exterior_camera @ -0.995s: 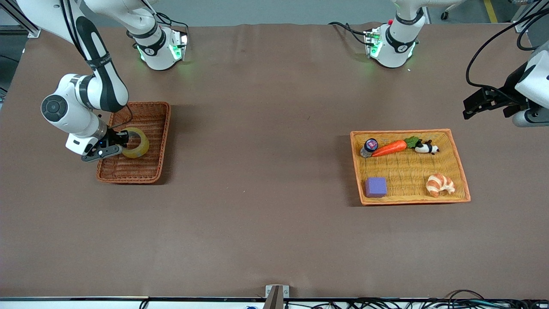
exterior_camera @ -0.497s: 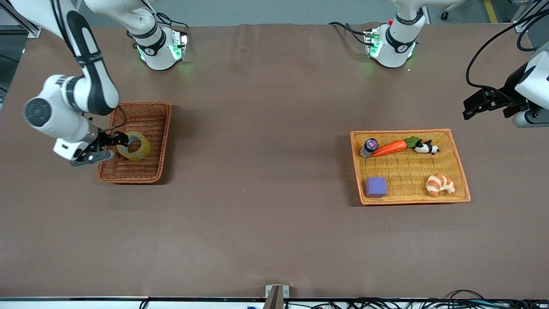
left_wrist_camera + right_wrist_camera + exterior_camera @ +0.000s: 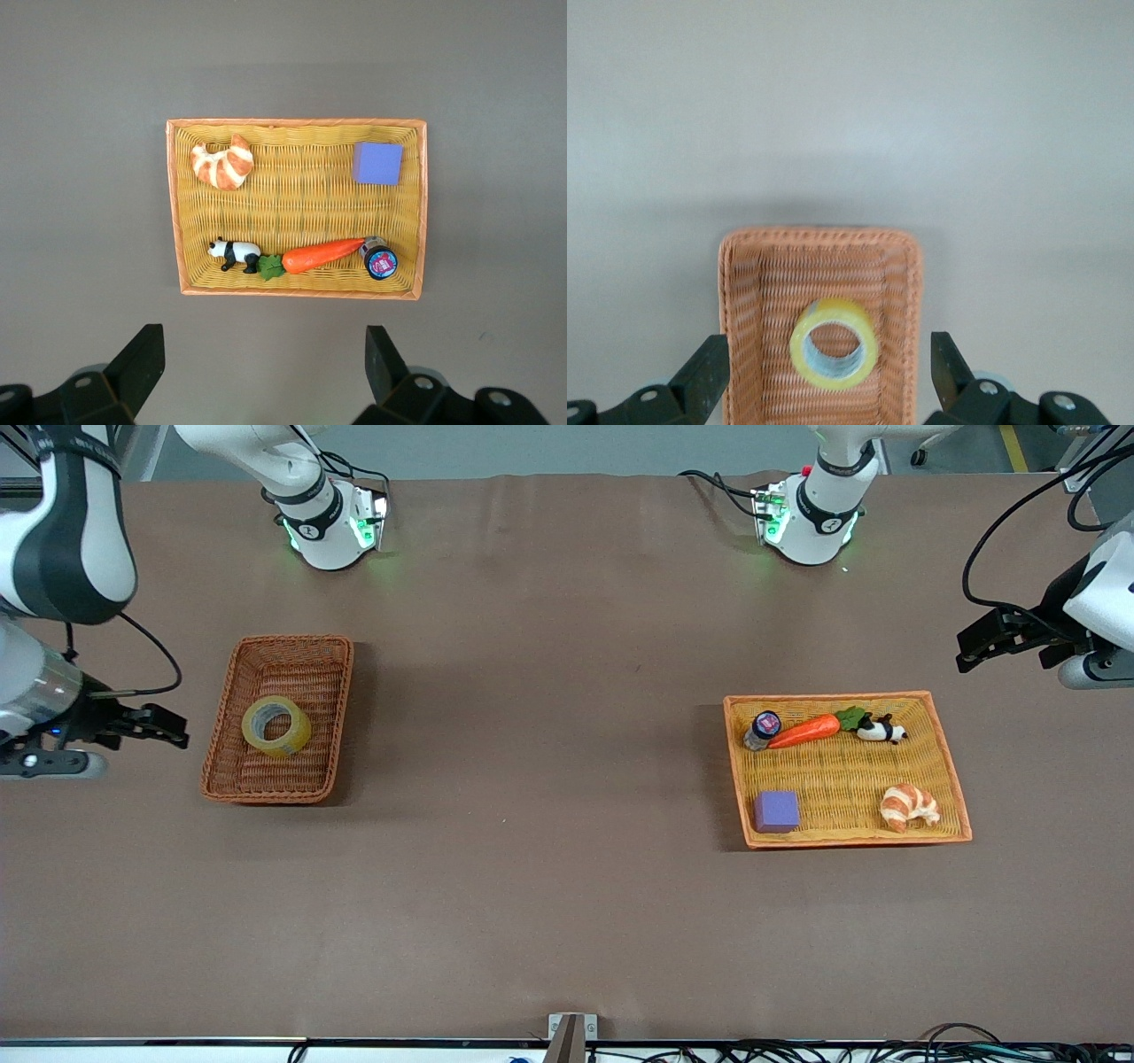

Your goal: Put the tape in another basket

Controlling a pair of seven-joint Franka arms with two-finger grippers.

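The tape, a yellowish ring, lies flat in the reddish-brown wicker basket at the right arm's end of the table. My right gripper is open and empty, over the bare table beside that basket, clear of it. In the right wrist view the tape lies in the basket, well below my open right gripper. My left gripper is open and empty, waiting over the table at the left arm's end; it also shows in the left wrist view.
The wide light orange-yellow tray basket sits toward the left arm's end and shows in the left wrist view. It holds a carrot, a panda figure, a small bottle, a purple block and a croissant.
My right gripper let go of the tape and pulled back out of the reddish-brown basket, away from it. The tape stays in that basket. The left arm has not moved.
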